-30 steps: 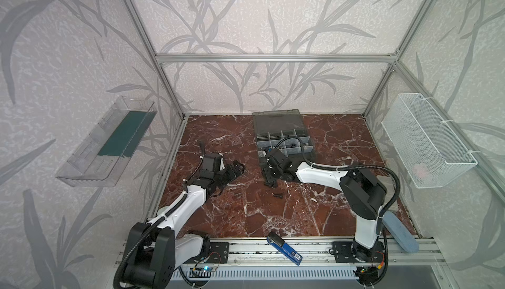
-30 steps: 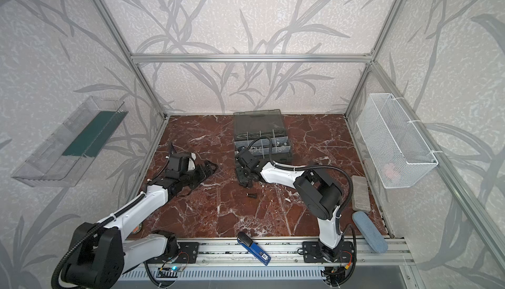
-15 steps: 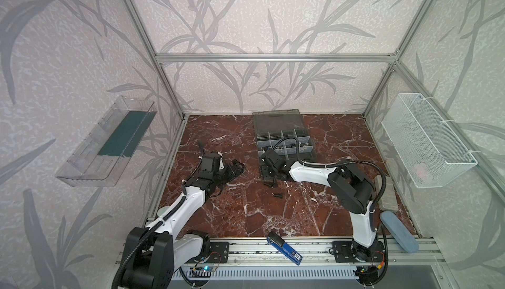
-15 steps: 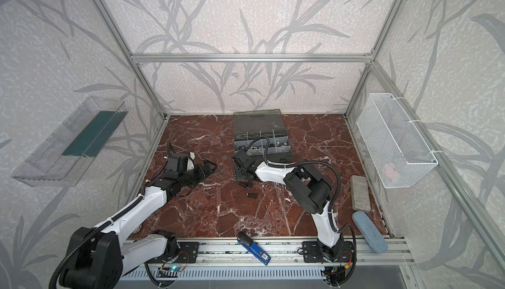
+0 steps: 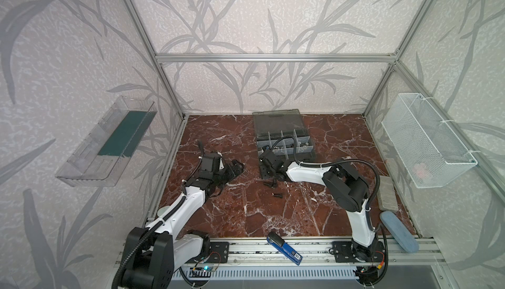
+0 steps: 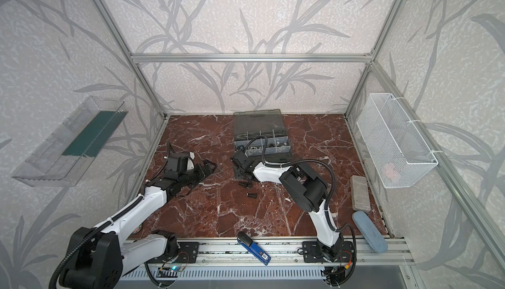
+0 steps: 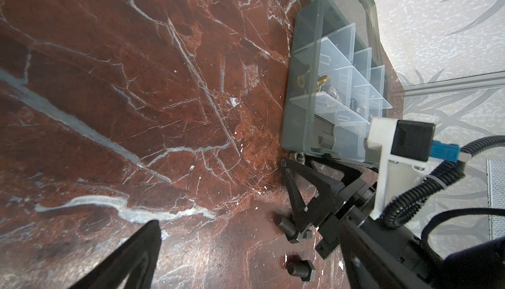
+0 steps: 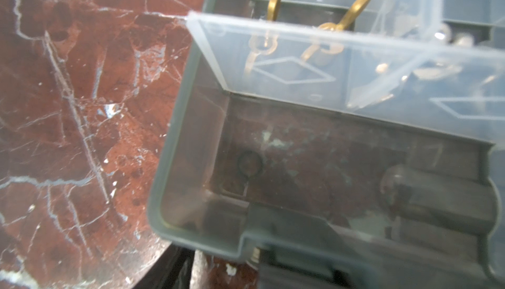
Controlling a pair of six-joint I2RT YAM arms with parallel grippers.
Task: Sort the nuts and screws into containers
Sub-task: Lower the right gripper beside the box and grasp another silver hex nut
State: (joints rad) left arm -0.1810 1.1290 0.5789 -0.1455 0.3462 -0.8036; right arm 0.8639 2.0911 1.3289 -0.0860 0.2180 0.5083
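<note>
Far left, a clear wall tray [image 5: 103, 142] hangs on the side wall, well apart from the work.

Left gripper [image 5: 237, 168]: low over the marble table [image 5: 246, 213], left of centre; jaws spread wide with nothing between them; both of its fingers [image 7: 131, 254] show in the left wrist view.

Screws [image 5: 269, 183]: two lie loose on the marble in both top views, just in front of the right gripper; in the left wrist view one [image 7: 287, 226] sits just beside a finger of the right gripper, partly behind it, and the other [image 7: 299, 269] lies apart.

Right gripper [image 5: 267, 175]: down at the near left corner of the organiser case [image 7: 297, 115]; jaws partly open, clamped on nothing; a silver nut [image 7: 299, 157] lies on the marble at its fingertips, just beside the case wall; contact cannot be told.

The case lid [image 5: 276, 122] lies back, open; brass fittings [image 8: 274, 3] and small shiny pieces [image 7: 334, 93] sit in cells behind the pale dividers; which pieces are nuts cannot be told.

Further right, a grey block [image 5: 386, 194] and a blue case [image 5: 399, 231] lie at the table edge; a white wire basket [image 5: 426, 142] hangs on the right wall.
</note>
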